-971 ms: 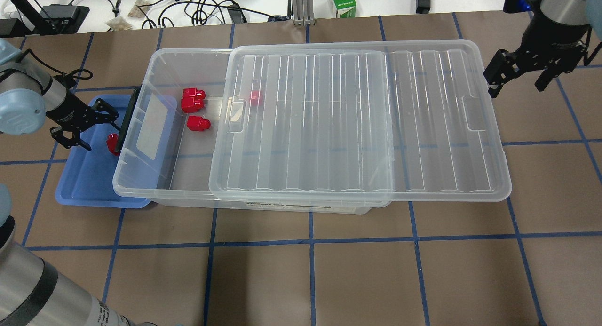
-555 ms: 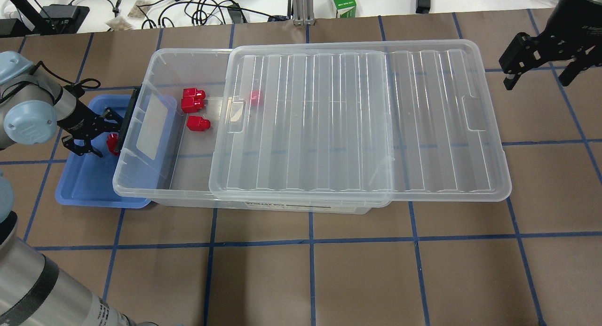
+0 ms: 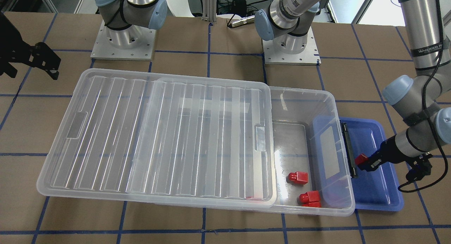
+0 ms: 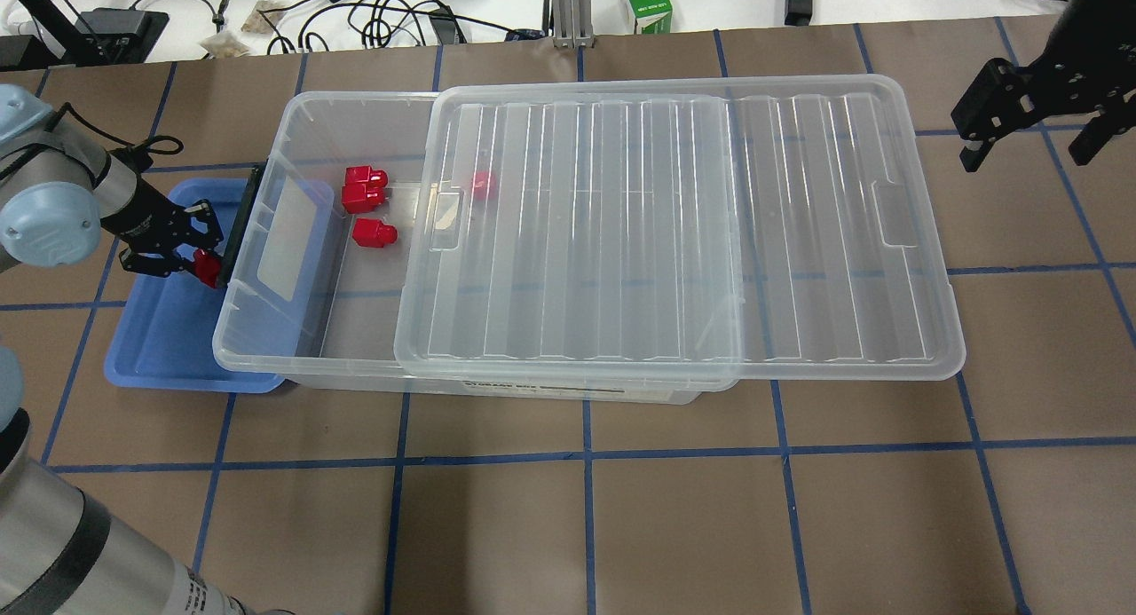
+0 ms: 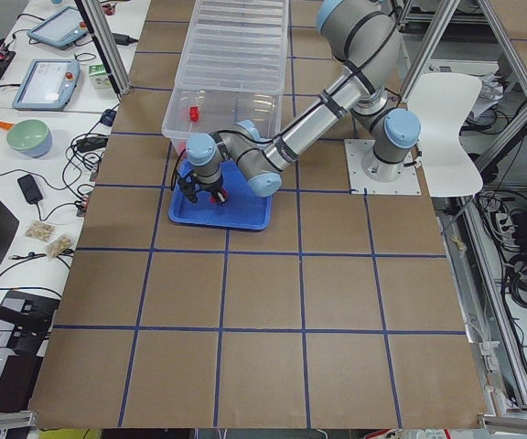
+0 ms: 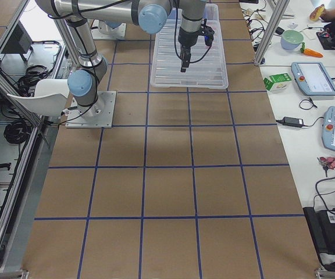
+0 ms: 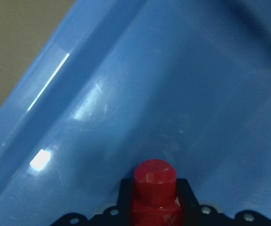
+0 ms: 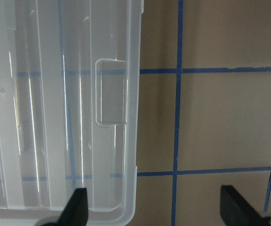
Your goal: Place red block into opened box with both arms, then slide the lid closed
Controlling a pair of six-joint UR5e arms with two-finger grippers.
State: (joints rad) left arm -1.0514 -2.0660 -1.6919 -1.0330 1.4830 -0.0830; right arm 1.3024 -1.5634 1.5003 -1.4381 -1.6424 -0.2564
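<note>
My left gripper (image 4: 197, 258) is shut on a red block (image 4: 208, 268) low over the blue tray (image 4: 160, 349), right beside the box's black latch bar (image 4: 238, 229). The left wrist view shows the block (image 7: 154, 188) held between the fingers, stud forward. The clear box (image 4: 302, 118) is open at its left end. Three red blocks (image 4: 364, 189) lie inside, and another (image 4: 482, 185) shows through the lid. The ridged lid (image 4: 674, 233) covers most of the box and overhangs its right end. My right gripper (image 4: 1034, 140) hangs open beyond the lid's right edge, holding nothing.
The blue tray (image 3: 377, 187) is partly tucked under the box's latch end. Cables, a green carton (image 4: 646, 4) and small devices sit past the table's far edge. Brown table surface with blue tape lines spreads in front of the box.
My left gripper has moved in on the red block in the blue tray and shut on it. My right gripper has moved up and to the right, away from the lid's end.
</note>
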